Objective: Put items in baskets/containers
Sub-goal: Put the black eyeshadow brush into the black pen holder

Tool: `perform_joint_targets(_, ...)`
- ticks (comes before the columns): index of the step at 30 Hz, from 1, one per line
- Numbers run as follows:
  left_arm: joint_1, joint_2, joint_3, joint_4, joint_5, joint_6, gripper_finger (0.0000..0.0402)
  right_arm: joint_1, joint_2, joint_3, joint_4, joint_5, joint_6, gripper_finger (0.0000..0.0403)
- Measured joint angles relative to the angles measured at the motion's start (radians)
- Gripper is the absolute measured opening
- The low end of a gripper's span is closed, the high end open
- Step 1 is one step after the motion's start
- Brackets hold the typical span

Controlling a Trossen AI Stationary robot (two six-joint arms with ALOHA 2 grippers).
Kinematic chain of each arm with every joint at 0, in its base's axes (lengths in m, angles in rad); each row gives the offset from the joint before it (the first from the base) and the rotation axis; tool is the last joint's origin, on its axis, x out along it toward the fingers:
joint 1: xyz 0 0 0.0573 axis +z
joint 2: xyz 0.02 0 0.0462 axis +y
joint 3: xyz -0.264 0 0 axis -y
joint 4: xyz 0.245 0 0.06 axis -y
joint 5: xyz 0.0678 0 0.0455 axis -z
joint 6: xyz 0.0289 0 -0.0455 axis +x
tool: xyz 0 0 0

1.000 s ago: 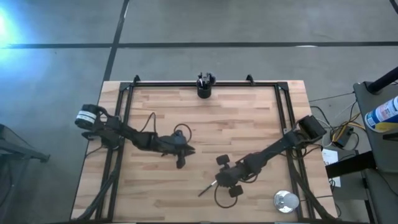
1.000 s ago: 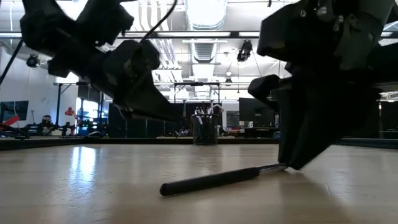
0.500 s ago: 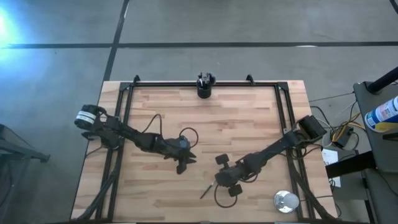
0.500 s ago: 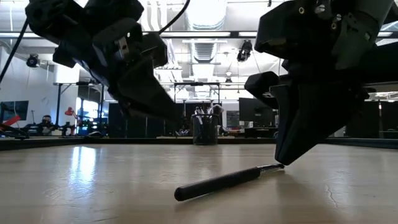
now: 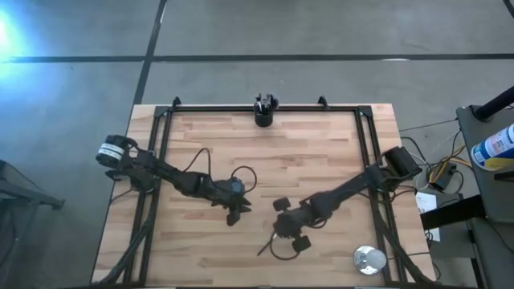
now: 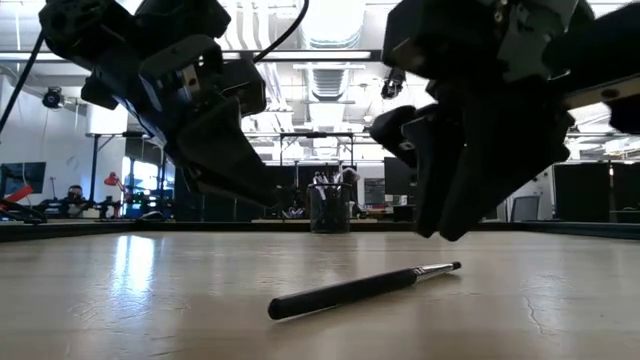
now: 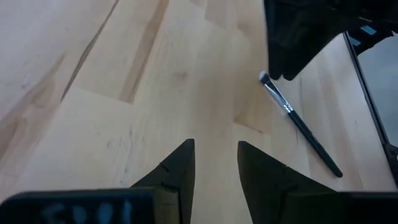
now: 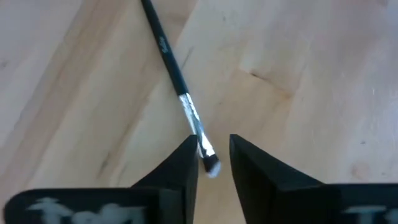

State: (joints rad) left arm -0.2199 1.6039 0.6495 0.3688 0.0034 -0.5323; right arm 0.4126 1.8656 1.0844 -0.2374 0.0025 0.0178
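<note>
One dark-handled brush (image 6: 362, 288) lies flat on the table (image 5: 321, 152) toward its near edge, a little right of centre, while the black cup (image 5: 263, 116) with the other brushes stands at the middle of the far edge. The right gripper (image 8: 209, 160) hangs over the brush's bristle end, fingers slightly spread and astride the tip, pinching nothing — it would likely grip better on the handle than on the bristles. The left gripper (image 7: 215, 163) waits nearby toward the table's middle, fingers parted and empty.
</note>
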Motion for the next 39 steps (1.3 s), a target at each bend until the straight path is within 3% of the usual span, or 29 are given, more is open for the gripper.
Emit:
perform_joint_targets(8, -0.001, 0.000, 0.000, -0.003, 0.007, -0.011, 0.0113, -0.005, 0.002, -0.019, 0.006, -0.012, -0.039, 0.0103)
perform_joint_targets(28, -0.039, 0.000, 0.000, -0.004, -0.021, -0.080, 0.0113, -0.024, 0.002, -0.078, 0.098, 0.001, -0.108, 0.0058)
perform_joint_targets(39, -0.039, 0.000, 0.000, -0.007, -0.022, -0.087, 0.0113, -0.034, 0.003, -0.062, 0.088, -0.034, -0.128, 0.0122)
